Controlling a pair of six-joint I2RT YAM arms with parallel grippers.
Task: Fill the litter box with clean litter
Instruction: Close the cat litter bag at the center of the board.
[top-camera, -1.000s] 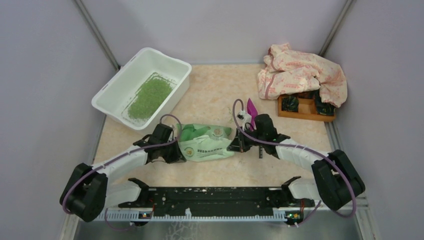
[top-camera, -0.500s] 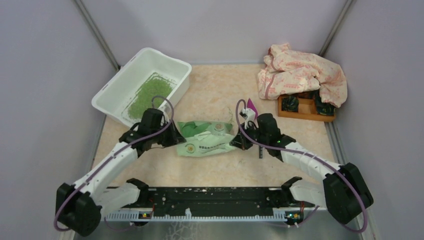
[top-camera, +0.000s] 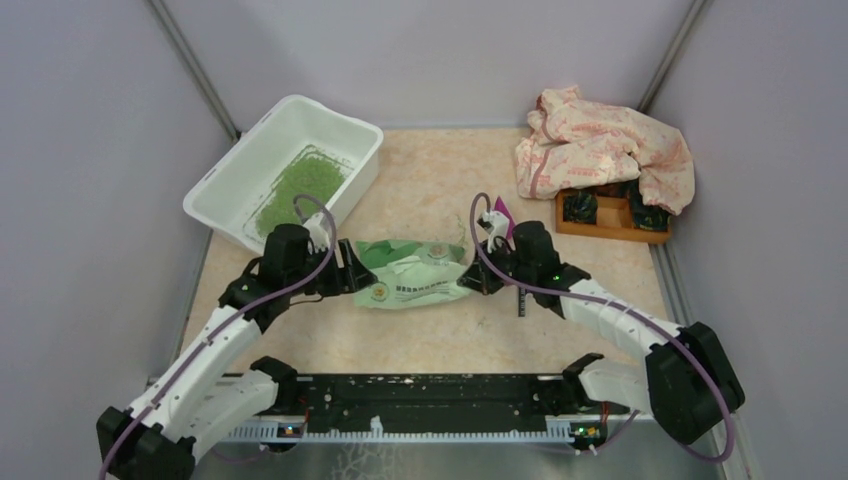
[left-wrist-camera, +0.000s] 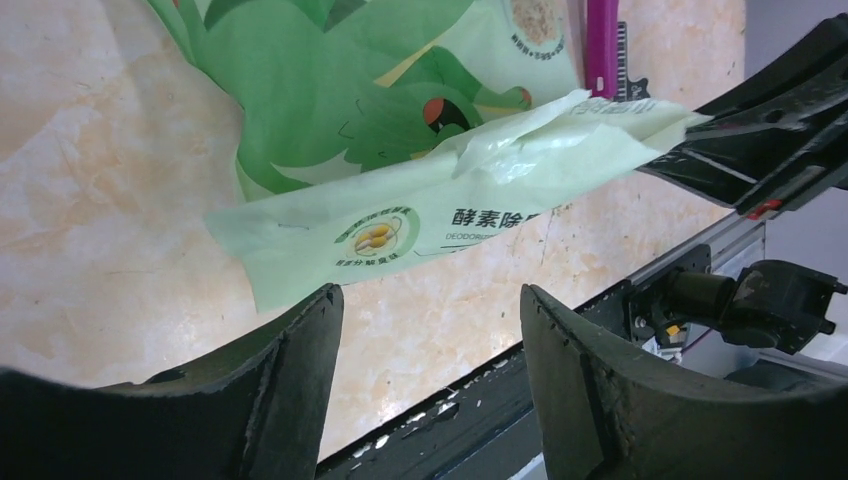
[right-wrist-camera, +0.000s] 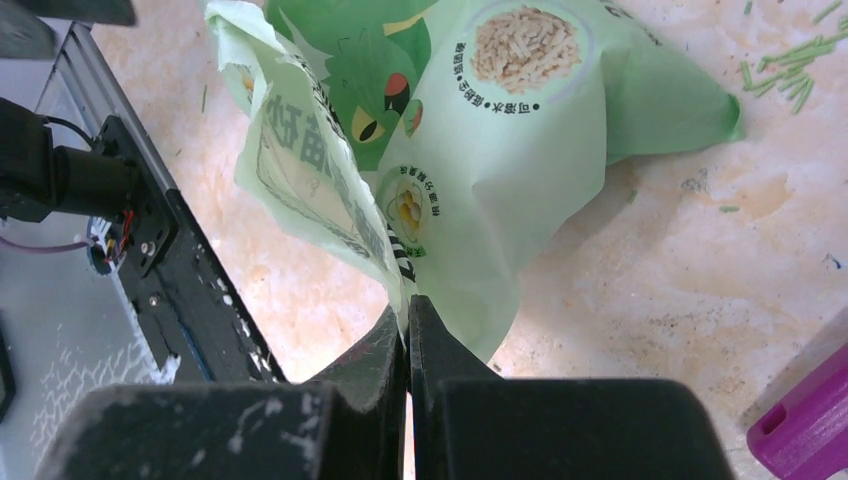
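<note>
The white litter box stands at the back left, with a patch of green clean litter in it. A light green printed bag lies mid-table between the arms. My left gripper is open just off the bag's left end. In the left wrist view its jaws stand wide with bare table between them, and the bag's corner is just beyond the left fingertip. My right gripper is shut on the bag's thin edge and holds that end up.
A purple scoop lies behind the right gripper. An orange compartment tray sits at the back right, partly under a crumpled patterned cloth. Loose green pellets lie on the table. The black base rail runs along the near edge.
My left gripper opened, let go of the bag's left end and rose. The bag shifted slightly away from the rail. The right gripper stayed shut on it.
</note>
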